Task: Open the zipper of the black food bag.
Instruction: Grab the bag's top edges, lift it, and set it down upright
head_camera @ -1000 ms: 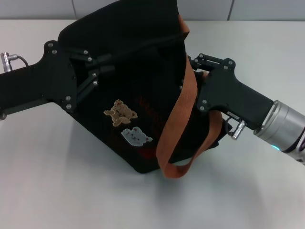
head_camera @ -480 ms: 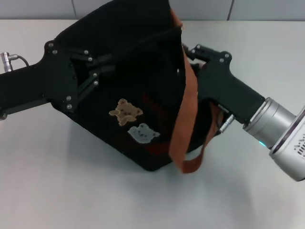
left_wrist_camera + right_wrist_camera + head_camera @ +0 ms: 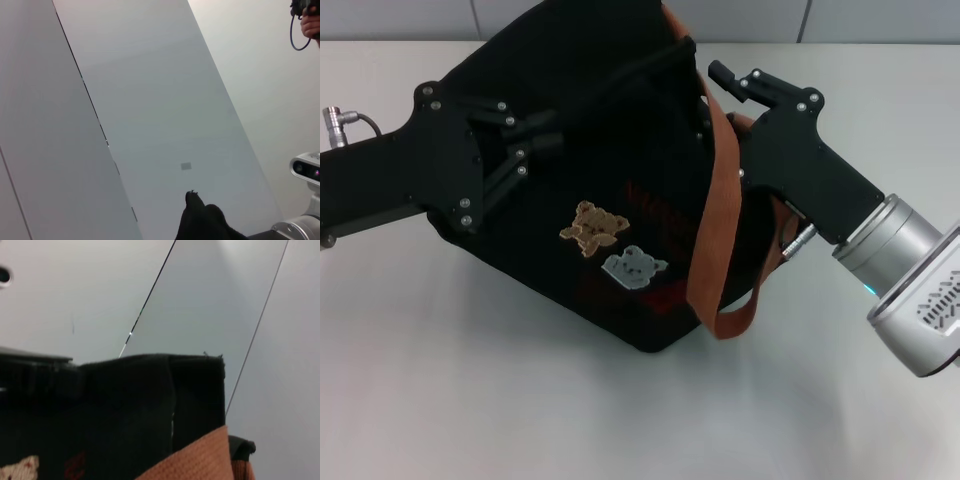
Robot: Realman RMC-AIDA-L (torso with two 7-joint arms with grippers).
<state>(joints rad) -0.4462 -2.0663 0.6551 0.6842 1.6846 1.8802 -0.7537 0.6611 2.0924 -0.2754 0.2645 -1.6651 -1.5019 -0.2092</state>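
The black food bag [image 3: 600, 160] is held tilted above the white table [image 3: 440, 380], with bear patches [image 3: 615, 245] and a red mark facing up. Its zipper [image 3: 650, 68] is a thin black line near the top edge. An orange-brown strap [image 3: 715, 210] loops down the bag's right side. My left gripper [image 3: 535, 145] reaches in from the left and is shut on the bag's left side. My right gripper [image 3: 720, 85] sits at the bag's upper right corner, partly behind the strap. The right wrist view shows the bag's top corner [image 3: 195, 385] and the strap [image 3: 200, 460].
Grey wall panels [image 3: 740, 15] rise behind the table's far edge. Bare tabletop extends in front of the bag and to its left. In the left wrist view, a scrap of black fabric [image 3: 200, 225] sits against wall panels, with a person's hand [image 3: 310, 22] in one corner.
The right gripper has risen toward the bag's upper right corner, its wrist swinging out to the right. The bag's lower part and patches shifted right. The left arm stayed still.
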